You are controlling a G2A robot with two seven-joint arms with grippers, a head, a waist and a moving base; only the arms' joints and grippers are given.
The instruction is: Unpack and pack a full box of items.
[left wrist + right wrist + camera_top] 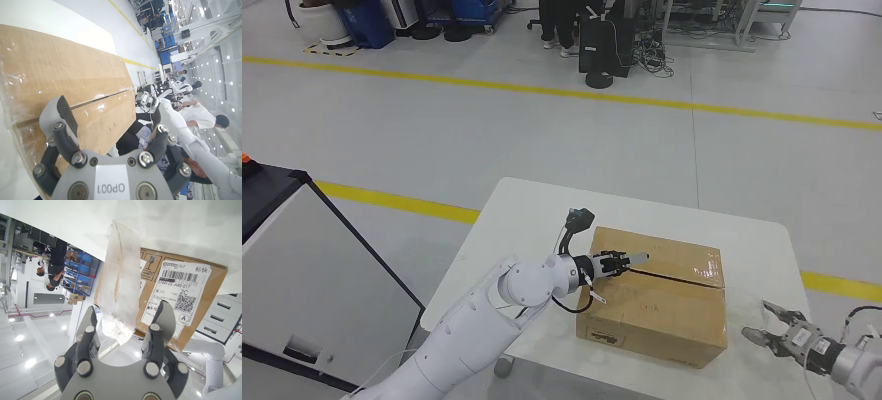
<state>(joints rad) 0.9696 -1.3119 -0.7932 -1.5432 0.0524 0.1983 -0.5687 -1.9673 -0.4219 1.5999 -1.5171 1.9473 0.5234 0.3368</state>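
While tape (703,267) seals box (657,318), cabinet (304,262) beside table (529,208)

The closed, taped box (662,310) hides whatever lies inside it.

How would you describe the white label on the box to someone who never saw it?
On the white table sits one brown cardboard box. On the side facing the right hand, next to a wrinkled strip of clear tape, is the label: a white sheet with barcodes, unlike the symbols printed directly on the cardboard.
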